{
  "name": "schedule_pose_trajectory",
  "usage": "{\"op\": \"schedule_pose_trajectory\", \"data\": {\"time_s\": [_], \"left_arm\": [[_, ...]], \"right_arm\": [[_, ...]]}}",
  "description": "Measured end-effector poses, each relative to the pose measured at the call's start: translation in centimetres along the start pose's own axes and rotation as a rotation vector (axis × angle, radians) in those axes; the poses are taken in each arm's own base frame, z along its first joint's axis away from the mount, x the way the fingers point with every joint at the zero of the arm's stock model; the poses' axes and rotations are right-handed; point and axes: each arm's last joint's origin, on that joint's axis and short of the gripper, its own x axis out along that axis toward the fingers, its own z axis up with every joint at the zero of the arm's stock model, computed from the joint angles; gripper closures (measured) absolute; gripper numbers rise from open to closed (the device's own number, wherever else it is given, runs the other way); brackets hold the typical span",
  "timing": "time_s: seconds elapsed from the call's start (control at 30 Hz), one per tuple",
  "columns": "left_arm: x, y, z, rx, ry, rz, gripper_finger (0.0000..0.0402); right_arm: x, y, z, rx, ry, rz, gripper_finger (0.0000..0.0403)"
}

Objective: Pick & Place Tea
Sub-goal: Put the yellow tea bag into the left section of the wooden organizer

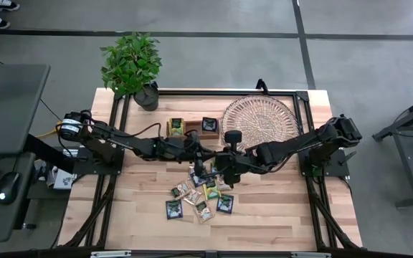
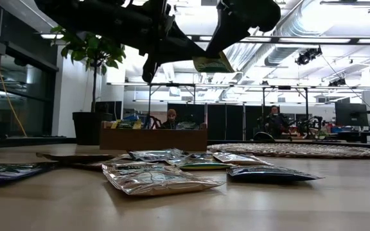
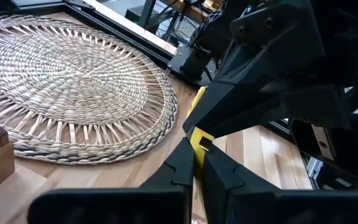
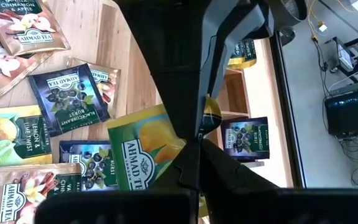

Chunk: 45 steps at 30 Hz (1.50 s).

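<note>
both claws hold one yellow-green tea sachet [image 4: 143, 158] in the air, above the loose sachets [image 1: 198, 197] on the bench [image 1: 278, 215]. the left claw [image 3: 197, 163] is closed on its edge and the right claw [image 4: 197, 146] is closed on it too. you should open only one claw, slowly, so the sachet does not tear or drop.

Glossy foil sachets [image 2: 162, 178]; woven wicker tray [image 3: 73, 81] (rough); matt wood table [image 1: 278, 215]
</note>
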Motion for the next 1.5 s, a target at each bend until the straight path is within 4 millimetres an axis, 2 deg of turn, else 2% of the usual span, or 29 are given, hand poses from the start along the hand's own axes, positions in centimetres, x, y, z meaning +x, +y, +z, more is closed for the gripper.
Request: {"op": "schedule_pose_trajectory", "data": {"time_s": [0.23, 0.57, 0.77, 0.97, 1.17, 1.3, 1.37, 1.5], "left_arm": [[0.0, 0.0, 0.0, -0.001, 0.001, -0.002, 0.0400], [0.0, 0.1, -0.2, 0.010, 0.014, 0.016, 0.0401], [0.2, 1.5, 0.1, 0.038, 0.036, 0.074, 0.0401], [-0.4, 2.8, 1.8, 0.066, 0.062, 0.062, 0.0401], [-2.6, 4.4, 3.1, 0.139, 0.137, 0.134, 0.0401], [-4.9, 6.2, 2.7, 0.130, 0.141, 0.138, 0.0401], [-6.4, 7.3, 1.9, 0.117, 0.148, 0.165, 0.0401], [-8.9, 9.2, 1.4, 0.090, 0.076, 0.151, 0.0401]], "right_arm": [[0.0, 0.0, 0.0, 0.023, -0.001, -0.014, 0.0368], [-0.1, -0.8, 0.0, 0.152, -0.004, -0.018, 0.0256], [-2.1, -2.5, -0.1, 0.214, -0.034, -0.056, 0.0208], [-5.0, -4.7, -1.1, 0.285, -0.025, -0.107, 0.0197], [-6.2, -5.4, -2.7, 0.327, 0.068, -0.119, 0.0196], [-6.2, -5.3, -3.2, 0.365, 0.104, -0.123, 0.0196], [-5.9, -5.1, -3.4, 0.384, 0.106, -0.125, 0.0196], [-5.5, -4.8, -3.8, 0.407, 0.115, -0.124, 0.0196]]}}
